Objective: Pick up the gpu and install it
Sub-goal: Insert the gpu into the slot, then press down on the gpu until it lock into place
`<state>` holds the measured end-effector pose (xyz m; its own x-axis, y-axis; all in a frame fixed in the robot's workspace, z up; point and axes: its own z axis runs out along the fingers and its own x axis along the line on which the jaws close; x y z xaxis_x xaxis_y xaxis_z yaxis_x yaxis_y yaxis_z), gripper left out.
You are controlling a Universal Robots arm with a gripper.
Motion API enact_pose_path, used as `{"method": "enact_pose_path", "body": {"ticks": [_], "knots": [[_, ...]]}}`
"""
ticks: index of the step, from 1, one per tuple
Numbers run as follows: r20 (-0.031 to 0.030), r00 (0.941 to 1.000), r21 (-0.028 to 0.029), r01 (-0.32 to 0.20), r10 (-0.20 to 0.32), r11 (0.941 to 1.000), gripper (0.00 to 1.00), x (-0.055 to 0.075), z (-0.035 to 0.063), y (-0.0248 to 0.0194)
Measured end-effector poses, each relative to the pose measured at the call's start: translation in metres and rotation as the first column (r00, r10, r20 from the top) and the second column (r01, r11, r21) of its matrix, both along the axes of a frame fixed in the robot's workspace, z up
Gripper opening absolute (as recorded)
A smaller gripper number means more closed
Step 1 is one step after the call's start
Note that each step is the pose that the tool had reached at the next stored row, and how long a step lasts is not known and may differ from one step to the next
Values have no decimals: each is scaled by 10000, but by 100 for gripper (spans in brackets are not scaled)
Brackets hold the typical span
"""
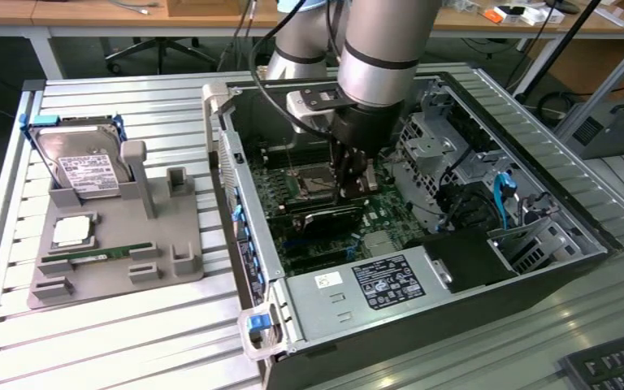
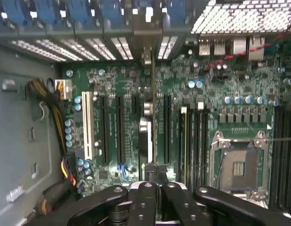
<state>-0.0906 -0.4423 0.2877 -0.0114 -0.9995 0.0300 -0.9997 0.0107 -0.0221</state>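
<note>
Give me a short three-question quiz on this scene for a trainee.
1. True or false: the tool is shut on the thin flat dark circuit card.
2. Where is the boxy silver hard drive with the white label? A) in the grey moulded holder on the slatted metal table; B) inside the computer case; C) in the tool.
3. Fill in: the card stands edge-on over the green ____.
Key: 1 true; 2 A; 3 motherboard.
</note>
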Motion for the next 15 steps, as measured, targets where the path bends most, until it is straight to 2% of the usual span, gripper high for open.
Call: {"method": "enact_pose_path", "body": {"ticks": [3,10,15], "knots": [[-14,10000,2,0,0,10000,11,39,-1,-1],[-16,10000,0,0,0,10000,11,40,0,0],[-13,10000,1,0,0,10000,11,-90,-8,4]]}}
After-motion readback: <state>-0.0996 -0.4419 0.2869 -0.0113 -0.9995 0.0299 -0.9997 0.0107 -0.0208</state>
